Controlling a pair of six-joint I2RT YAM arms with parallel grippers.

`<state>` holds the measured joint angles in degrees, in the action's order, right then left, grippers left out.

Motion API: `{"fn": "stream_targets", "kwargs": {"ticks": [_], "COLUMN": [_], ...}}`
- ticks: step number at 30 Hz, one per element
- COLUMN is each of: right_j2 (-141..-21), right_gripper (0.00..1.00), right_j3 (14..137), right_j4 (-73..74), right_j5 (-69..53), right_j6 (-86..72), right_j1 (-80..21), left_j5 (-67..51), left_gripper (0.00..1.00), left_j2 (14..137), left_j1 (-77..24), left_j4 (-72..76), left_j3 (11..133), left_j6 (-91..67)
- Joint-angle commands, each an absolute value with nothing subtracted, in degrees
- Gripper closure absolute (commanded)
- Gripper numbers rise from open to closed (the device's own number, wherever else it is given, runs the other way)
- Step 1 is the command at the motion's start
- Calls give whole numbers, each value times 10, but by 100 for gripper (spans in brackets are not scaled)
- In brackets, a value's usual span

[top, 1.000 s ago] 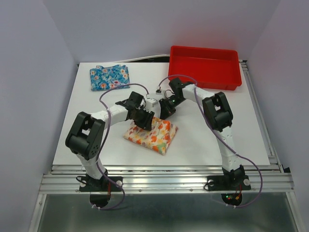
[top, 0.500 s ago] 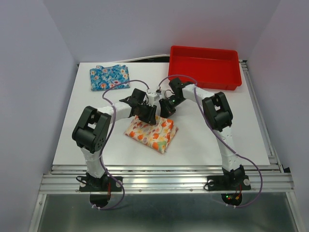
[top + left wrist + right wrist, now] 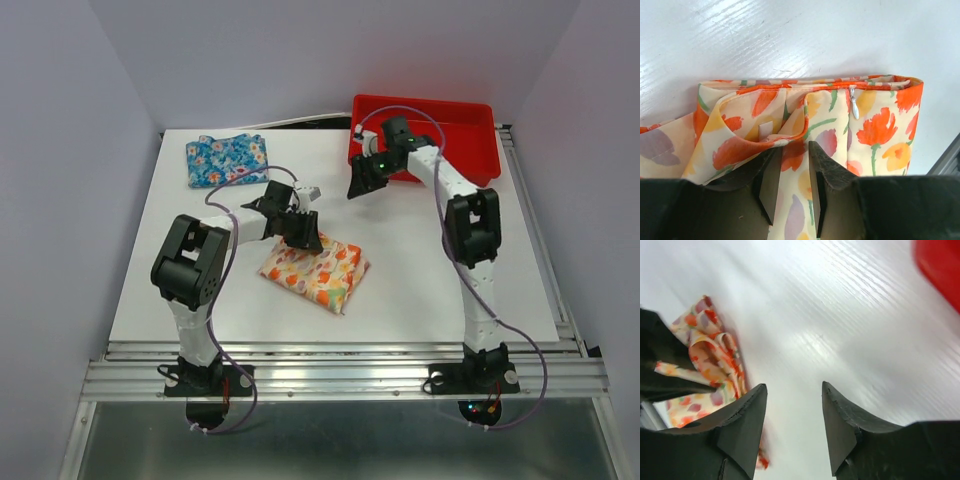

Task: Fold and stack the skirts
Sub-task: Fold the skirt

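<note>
The cream-yellow skirt (image 3: 318,275) lies folded in the middle of the table. It fills the left wrist view (image 3: 875,125), zip pull up, and shows at the left of the right wrist view (image 3: 705,355). My left gripper (image 3: 303,230) is low at its far left edge. In the left wrist view this gripper (image 3: 792,147) stands slightly open over the cloth, and a loose fold drapes onto the left finger (image 3: 771,185). My right gripper (image 3: 357,187) hangs open and empty above bare table (image 3: 794,387), apart from the skirt. The blue skirt (image 3: 227,158) lies folded at the far left.
A red plastic tray (image 3: 478,145) stands at the far right, just behind the right gripper, and its corner shows in the right wrist view (image 3: 940,265). A cable runs along the far table edge (image 3: 300,122). Grey walls close in the left, right and back.
My right gripper has left the cream-yellow skirt and moved up and away toward the red tray. The left gripper has stayed at the skirt's far edge, shifting slightly.
</note>
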<state>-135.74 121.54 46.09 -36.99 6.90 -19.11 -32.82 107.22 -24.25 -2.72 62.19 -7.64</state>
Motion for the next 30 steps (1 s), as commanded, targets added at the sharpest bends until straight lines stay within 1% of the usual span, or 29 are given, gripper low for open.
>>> {"fn": "stream_targets", "kwargs": {"ticks": [1, 2, 3, 4, 5, 6, 7, 8, 9, 10, 11, 12, 13, 14, 16, 17, 18, 21, 22, 23, 25, 26, 27, 29, 30], "right_j2": [-1231, -1211, -1190, -1167, -1145, -1099, -1078, -1059, -1033, -1027, -1024, -1021, -1020, -1023, -1038, -1058, -1070, -1110, -1119, -1135, -1150, -1159, -1178, -1195, -1213], "right_gripper": [48, 50, 51, 51, 52, 52, 52, 52, 52, 52, 52, 51, 50, 49, 49, 50, 51, 53, 54, 56, 60, 60, 61, 64, 65], "right_j3": [1135, 1096, 1048, 995, 940, 826, 773, 723, 642, 614, 592, 553, 535, 520, 499, 500, 504, 496, 496, 517, 556, 582, 631, 667, 705], "right_j4": [435, 402, 365, 322, 264, 127, 54, -32, -161, -211, -257, -337, -371, -408, -400, -376, -288, -206, -191, -117, -35, 14, 92, 131, 178], "right_j5": [-455, -491, -558, -586, -610, -640, -642, -640, -635, -621, -610, -583, -568, -556, -544, -531, -523, -496, -488, -477, -455, -416, -397, -364, -350], "right_j6": [2, -39, -118, -119, -221, -275, -336, -447, -494, -537, -616, -653, -703, -714, -701, -654, -634, -570, -520, -491, -425, -371, -351, -297, -278], "right_j1": [-173, -173, -173, -173, -173, -173, -181, -187, -201, -210, -219, -235, -244, -252, -264, -265, -265, -258, -258, -251, -241, -231, -218, -206, -198], "left_j5": [-292, -295, -300, -302, -308, -312, -314, -315, -316, -318, -317, -318, -318, -319, -320, -322, -320, -331, -332, -331, -327, -321, -317, -325, -328], "left_gripper": [60, 59, 59, 60, 60, 59, 59, 59, 60, 60, 60, 59, 59, 59, 59, 59, 59, 59, 59, 59, 58, 57, 57, 56, 56], "left_j2": [1115, 1119, 1127, 1132, 1136, 1143, 1144, 1145, 1146, 1147, 1147, 1147, 1148, 1148, 1149, 1149, 1148, 1143, 1138, 1135, 1119, 1114, 1109, 1098, 1093], "left_j1": [-236, -234, -232, -229, -226, -222, -220, -220, -219, -218, -216, -216, -214, -212, -208, -207, -203, -196, -195, -195, -194, -194, -193, -188, -186], "left_j4": [-36, -34, -33, -32, -30, -29, -28, -27, -28, -27, -29, -30, -31, -33, -34, -33, -33, -31, -32, -33, -32, -32, -32, -30, -31], "left_j3": [619, 623, 625, 627, 628, 632, 633, 634, 634, 635, 635, 636, 636, 637, 637, 637, 637, 634, 634, 635, 635, 636, 637, 642, 644], "left_j6": [-86, -94, -98, -101, -105, -107, -108, -108, -108, -108, -107, -107, -109, -110, -109, -110, -111, -111, -108, -105, -93, -88, -84, -76, -74]}}
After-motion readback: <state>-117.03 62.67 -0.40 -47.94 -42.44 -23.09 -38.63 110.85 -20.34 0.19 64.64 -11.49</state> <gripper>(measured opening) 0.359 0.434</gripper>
